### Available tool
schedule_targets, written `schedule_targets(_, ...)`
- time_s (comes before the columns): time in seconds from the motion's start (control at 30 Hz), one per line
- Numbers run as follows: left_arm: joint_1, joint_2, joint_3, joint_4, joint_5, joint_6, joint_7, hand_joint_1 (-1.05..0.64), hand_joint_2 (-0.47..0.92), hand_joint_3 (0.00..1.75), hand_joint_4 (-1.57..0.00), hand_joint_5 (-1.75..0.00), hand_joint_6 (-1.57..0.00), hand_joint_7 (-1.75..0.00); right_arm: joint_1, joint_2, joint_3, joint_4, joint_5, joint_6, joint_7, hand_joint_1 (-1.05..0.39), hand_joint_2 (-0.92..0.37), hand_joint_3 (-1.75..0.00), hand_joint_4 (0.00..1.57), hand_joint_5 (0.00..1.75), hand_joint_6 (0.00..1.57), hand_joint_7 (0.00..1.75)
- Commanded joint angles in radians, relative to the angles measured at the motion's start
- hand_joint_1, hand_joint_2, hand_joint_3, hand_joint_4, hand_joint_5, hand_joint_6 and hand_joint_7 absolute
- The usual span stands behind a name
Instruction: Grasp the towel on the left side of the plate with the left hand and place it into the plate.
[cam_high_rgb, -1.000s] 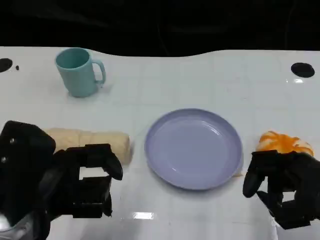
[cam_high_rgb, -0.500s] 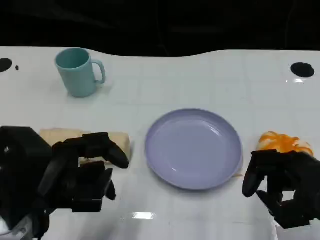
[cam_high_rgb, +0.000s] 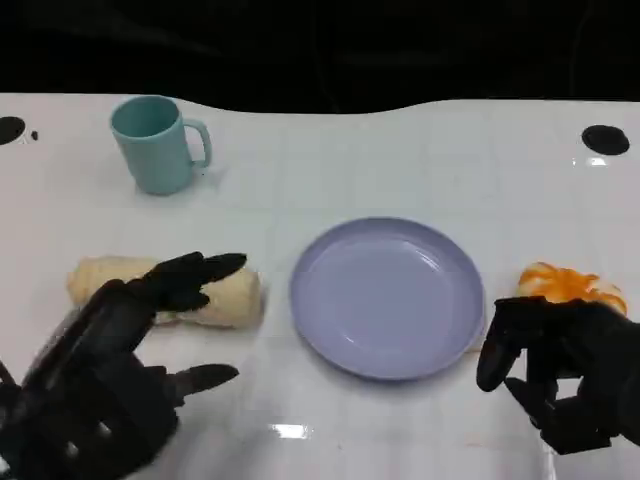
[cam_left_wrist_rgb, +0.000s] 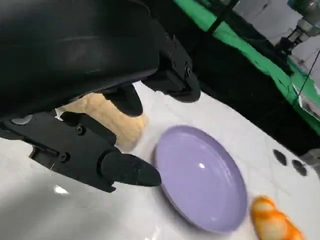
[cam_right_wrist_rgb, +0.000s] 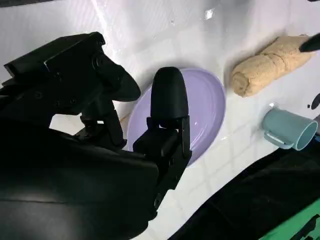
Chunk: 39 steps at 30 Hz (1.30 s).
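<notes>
Left hand (cam_high_rgb: 120, 370), fingers spread, reaches over the rolled towel (cam_high_rgb: 225, 297) beside the plate (cam_high_rgb: 388, 296).

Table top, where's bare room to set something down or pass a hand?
Bare stretches: behind the purple plate toward the far edge, right of the teal mug; also the front strip between the left hand and right hand. Crowded: around the rolled towel, and by the orange object.
</notes>
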Motion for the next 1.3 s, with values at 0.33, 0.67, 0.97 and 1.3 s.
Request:
schedule_targets(0.33, -0.135, 0.095, -0.06, 0.061, 0.332, -0.013, -0.029, -0.49, 0.92, 0.02, -0.03, -0.48, -0.12, -0.01, -0.002, 0.003, 0.001, -0.012, 0.0, 0.002, -0.002, 0.02, -0.54, -1.11, 0.75, 1.75, 0.71, 1.43)
schedule_targets(0.67, -0.327, 0.105, -0.169, 0.235, 0.468, 0.084, -0.161, -0.52, 0.9, 0.01, -0.11, -0.5, -0.27, -0.06, 0.006, 0.002, 0.003, -0.03, -0.001, 0.018, 0.0, 0.01, -0.54, -1.11, 0.75, 1.75, 0.72, 1.43)
schedule_targets(0.97, -0.529, 0.061, -0.264, 0.613, 0.506, 0.016, -0.072, -0.49, 0.86, 0.0, -0.27, -0.34, -0.34, -0.02, 0.013, 0.002, 0.0, -0.056, 0.003, 0.053, 0.002, 0.02, -0.55, -1.11, 0.74, 1.75, 0.72, 1.43)
schedule_targets(1.3, -0.757, -0.031, -0.352, 1.134, 0.494, -0.054, 0.013, -0.46, 0.87, 0.01, -0.43, -0.17, -0.4, -0.01, 0.024, -0.003, -0.004, -0.067, 0.005, 0.064, 0.005, 0.02, -0.56, -1.09, 0.74, 1.75, 0.71, 1.43)
